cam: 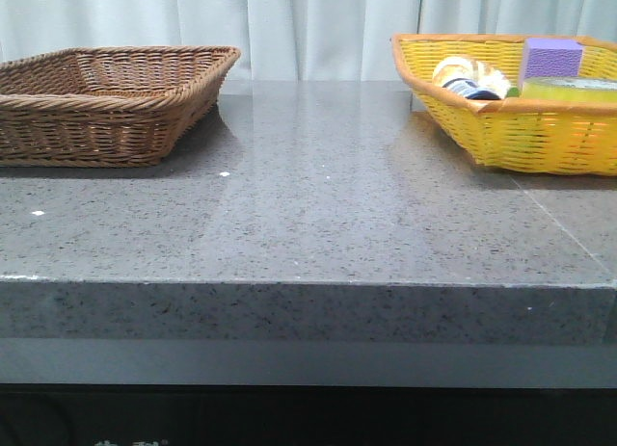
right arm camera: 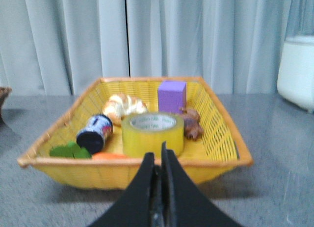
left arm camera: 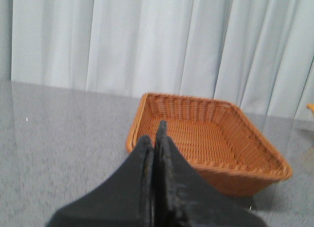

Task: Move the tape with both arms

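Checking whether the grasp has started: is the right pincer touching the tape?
Apart. The right wrist view shows the shut right pincer outside the yellow basket, tape inside.

the front camera sits low at the worktop [cam: 318, 205] edge, facing forward to the curtain [cam: 318, 22]. the left wrist camera looks closely over its pincer [left arm camera: 156, 143] at the brown basket [left arm camera: 206, 143]; the right one faces the yellow basket [right arm camera: 216, 134] (both baskets appear in the front view too).
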{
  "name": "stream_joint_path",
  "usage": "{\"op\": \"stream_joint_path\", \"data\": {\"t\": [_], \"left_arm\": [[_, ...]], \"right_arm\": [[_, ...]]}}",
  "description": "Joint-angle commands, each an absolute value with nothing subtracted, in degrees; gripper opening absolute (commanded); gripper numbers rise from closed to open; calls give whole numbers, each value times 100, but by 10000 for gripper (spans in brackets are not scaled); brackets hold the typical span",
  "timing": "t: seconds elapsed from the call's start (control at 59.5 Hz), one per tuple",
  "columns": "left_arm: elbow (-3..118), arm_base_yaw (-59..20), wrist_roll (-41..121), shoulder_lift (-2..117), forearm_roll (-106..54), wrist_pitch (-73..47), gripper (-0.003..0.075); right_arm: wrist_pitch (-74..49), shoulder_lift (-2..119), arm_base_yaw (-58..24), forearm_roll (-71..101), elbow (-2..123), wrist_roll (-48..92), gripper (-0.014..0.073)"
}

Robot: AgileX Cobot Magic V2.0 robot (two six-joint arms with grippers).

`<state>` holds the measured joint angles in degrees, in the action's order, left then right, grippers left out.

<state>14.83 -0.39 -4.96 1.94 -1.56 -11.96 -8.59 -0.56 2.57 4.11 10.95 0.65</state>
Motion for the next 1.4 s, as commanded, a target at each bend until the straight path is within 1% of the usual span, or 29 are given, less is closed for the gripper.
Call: {"op": "stream_joint_path", "data": {"t": [0.0,0.118,0.269,0.404,0.555,0.656,1.026,1.076,1.143,1.211,1.227,1.261,1.295,1.345,1.379], "left_arm": [[2308,-26,-499,657,-130,-1334,-20],[3121,-26,-499,1285,-130,-2070,-20],[4190,-26,-317,2105,-130,-3070,-20],[4713,-26,109,2603,-140,-3430,-20],[4818,-26,109,2960,-479,-3432,-20],[4818,-26,109,3100,-700,-3578,-20],[4807,-26,109,3435,-711,-3580,-14],[4807,-26,109,3463,-711,-3568,18],[4807,-85,109,3495,-711,-3540,137],[4807,-258,109,3526,-711,-3497,300],[4807,-337,109,3532,-711,-3482,347],[4807,-484,109,3545,-711,-3442,417],[4797,-651,109,3546,-711,-3417,468],[4797,-904,109,3546,-687,-3410,503],[4797,-1049,109,3546,-676,-3394,505]], "right_arm": [[-961,-34,266,408,1869,113,-69],[-1630,300,266,408,2609,113,-69],[-2520,1041,266,408,3615,113,-69],[-3103,1693,266,408,4271,113,-69],[-3349,2402,266,408,4673,113,-69],[-3250,2803,266,412,4639,113,-69],[-3349,3954,266,492,4598,113,-62],[-3349,4073,266,492,4598,113,-33],[-3349,4240,266,492,4598,113,81],[-3349,4362,266,492,4598,113,241],[-3349,4385,266,492,4598,113,292],[-3349,4436,266,492,4598,113,372],[-3337,4474,266,492,4598,113,440],[-3324,4560,266,492,4608,113,507],[-3319,4606,266,492,4626,113,528]]}}
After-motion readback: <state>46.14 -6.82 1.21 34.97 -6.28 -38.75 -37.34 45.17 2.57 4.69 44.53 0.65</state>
